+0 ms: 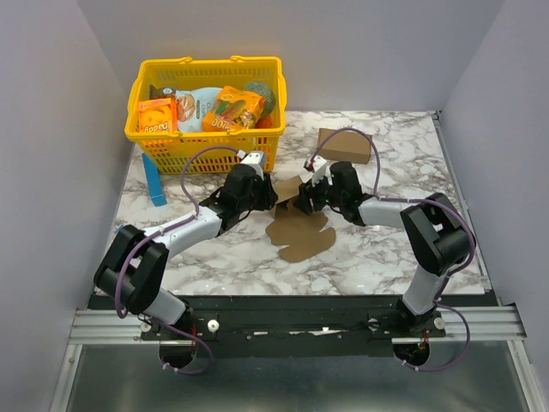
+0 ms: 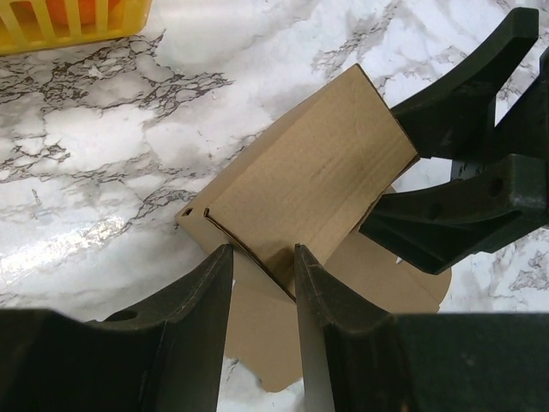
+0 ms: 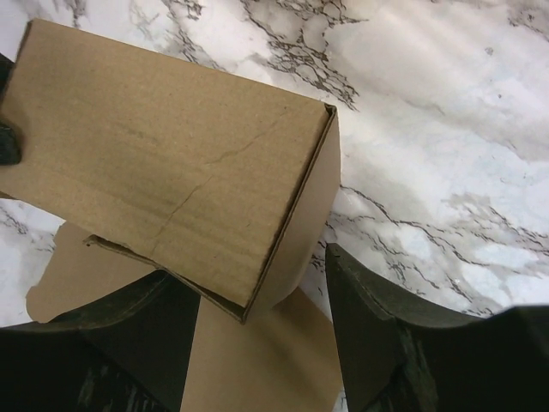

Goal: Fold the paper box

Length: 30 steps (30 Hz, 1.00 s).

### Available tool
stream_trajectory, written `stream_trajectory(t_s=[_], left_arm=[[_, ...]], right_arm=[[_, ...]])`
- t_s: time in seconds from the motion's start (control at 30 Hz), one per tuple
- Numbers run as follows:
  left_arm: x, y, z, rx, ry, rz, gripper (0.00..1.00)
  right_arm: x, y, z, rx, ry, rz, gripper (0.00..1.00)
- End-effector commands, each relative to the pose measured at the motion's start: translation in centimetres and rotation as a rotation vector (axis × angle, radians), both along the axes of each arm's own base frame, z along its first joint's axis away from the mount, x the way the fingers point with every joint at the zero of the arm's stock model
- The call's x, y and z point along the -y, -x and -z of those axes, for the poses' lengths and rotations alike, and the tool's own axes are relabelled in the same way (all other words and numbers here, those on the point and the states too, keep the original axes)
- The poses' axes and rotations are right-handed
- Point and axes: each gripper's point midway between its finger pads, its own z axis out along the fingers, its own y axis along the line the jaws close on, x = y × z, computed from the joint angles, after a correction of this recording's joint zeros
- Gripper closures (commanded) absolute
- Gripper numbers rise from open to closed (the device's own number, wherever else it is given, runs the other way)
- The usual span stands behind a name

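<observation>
The paper box (image 1: 300, 233) is a brown die-cut sheet lying at the table's middle, with one part folded up into a raised panel (image 3: 171, 146) and a side wall. My left gripper (image 1: 273, 190) is at the raised part's left end. Its fingers (image 2: 214, 283) stand partly apart astride the folded corner (image 2: 257, 257), and I cannot make out whether they pinch it. From the right, my right gripper (image 1: 302, 196) stands open around the panel's other corner (image 3: 283, 257), with marble showing between the wall and its right finger (image 3: 360, 292). It also shows in the left wrist view as the right gripper (image 2: 382, 172).
A yellow basket (image 1: 146, 129) with orange snack packs stands at the back left. A longer brown carton (image 1: 343, 146) lies behind the right gripper. A blue strip (image 1: 154, 184) lies by the table's left edge. Grey walls close in both sides.
</observation>
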Motion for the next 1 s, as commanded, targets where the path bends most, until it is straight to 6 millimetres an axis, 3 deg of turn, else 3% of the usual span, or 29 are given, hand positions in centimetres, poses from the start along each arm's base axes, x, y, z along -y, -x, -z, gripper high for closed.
stream_trajectory(t_s=[0.0,0.27,0.63,0.77,0.87,0.97], left_arm=[[-0.6,1.9,2.5,-0.098,-0.064,0.043,0.57],[-0.4,2.2,2.8,-0.124,-0.036,0.027,0.57],[0.4,2.6,2.0,-0.14,0.047,0.023,0.58],[0.7,2.6,1.9,-0.146,0.071,0.018,0.58],[0.4,2.1,1.1,-0.122,0.074,-0.008,0.48],[0.1,1.0,-0.6,-0.07,0.047,-0.026,0.25]], right_arm=[[-2.2,-1.0,-2.7,0.1,-0.145,-0.031,0.37],[-2.1,-1.4,-3.4,0.098,-0.239,0.057,0.5],[-2.6,-1.3,-4.4,0.074,-0.4,0.114,0.57],[-2.3,-1.3,-4.4,0.063,-0.4,0.137,0.66],[-1.9,-1.3,-4.4,0.059,-0.373,0.156,0.7],[-1.4,-1.1,-4.1,0.03,-0.328,0.171,0.73]])
